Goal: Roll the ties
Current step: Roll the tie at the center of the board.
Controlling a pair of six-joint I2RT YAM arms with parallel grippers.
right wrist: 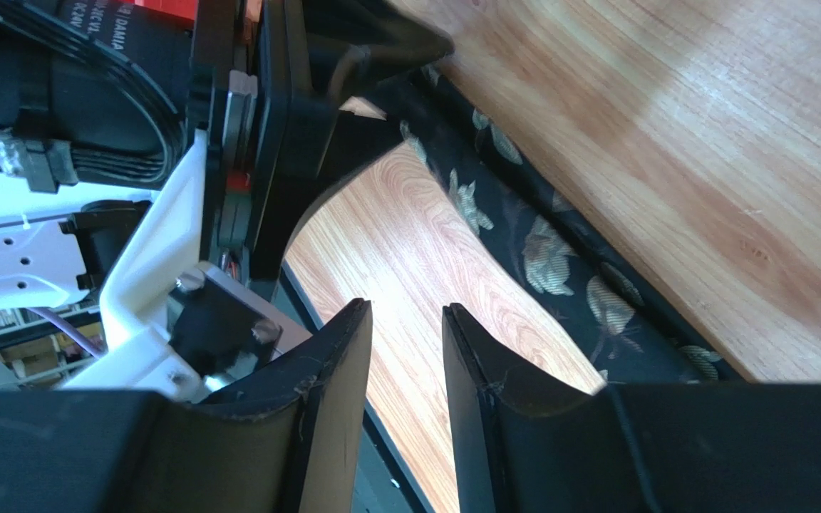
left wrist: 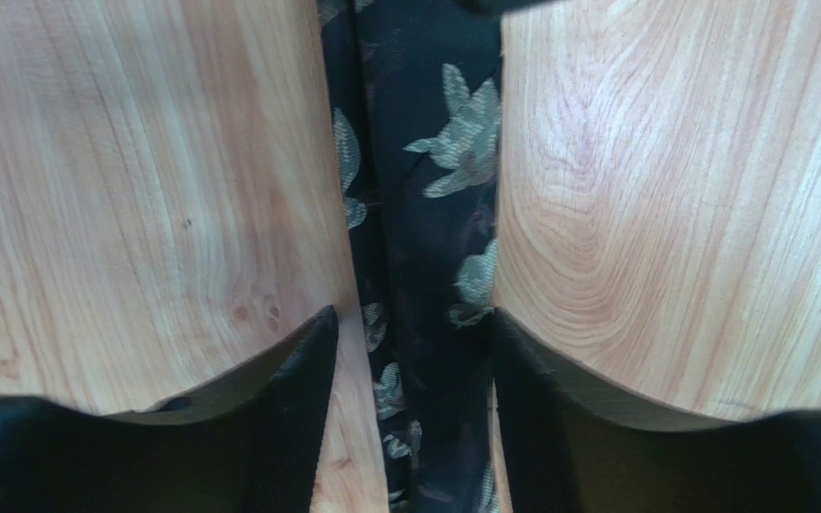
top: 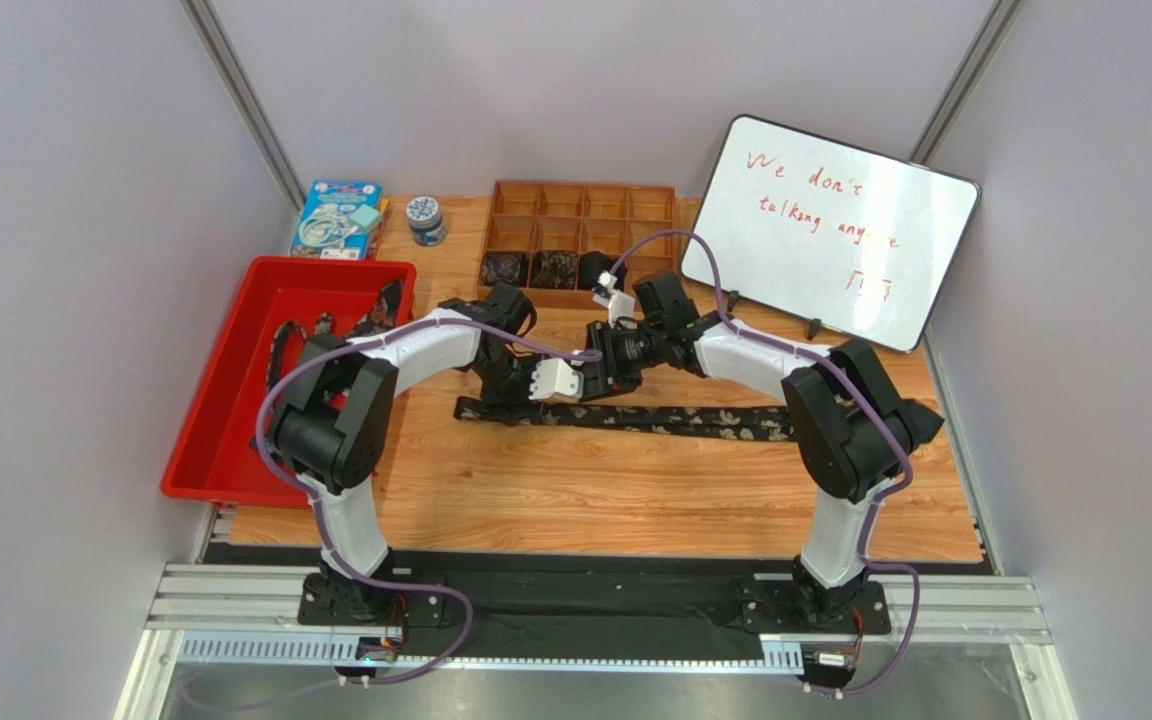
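Observation:
A dark tie (top: 687, 422) with pale floral speckles lies flat across the middle of the wooden table. My left gripper (top: 501, 390) is low over its left end. In the left wrist view the left gripper (left wrist: 409, 315) is open and straddles the tie (left wrist: 426, 214). The right finger (left wrist: 522, 406) touches the tie's edge, and bare wood shows beside the left finger. My right gripper (top: 593, 381) hovers just right of the left one. In the right wrist view the right gripper (right wrist: 406, 308) is empty with a narrow gap, and the tie (right wrist: 554, 257) runs beside it.
A red tray (top: 222, 435) at the left holds more ties (top: 297, 338). A wooden compartment box (top: 582, 203) at the back holds three dark coils (top: 552, 270). A whiteboard (top: 838, 225) leans at the back right. A blue box (top: 336, 219) and a small jar (top: 425, 221) stand at the back left.

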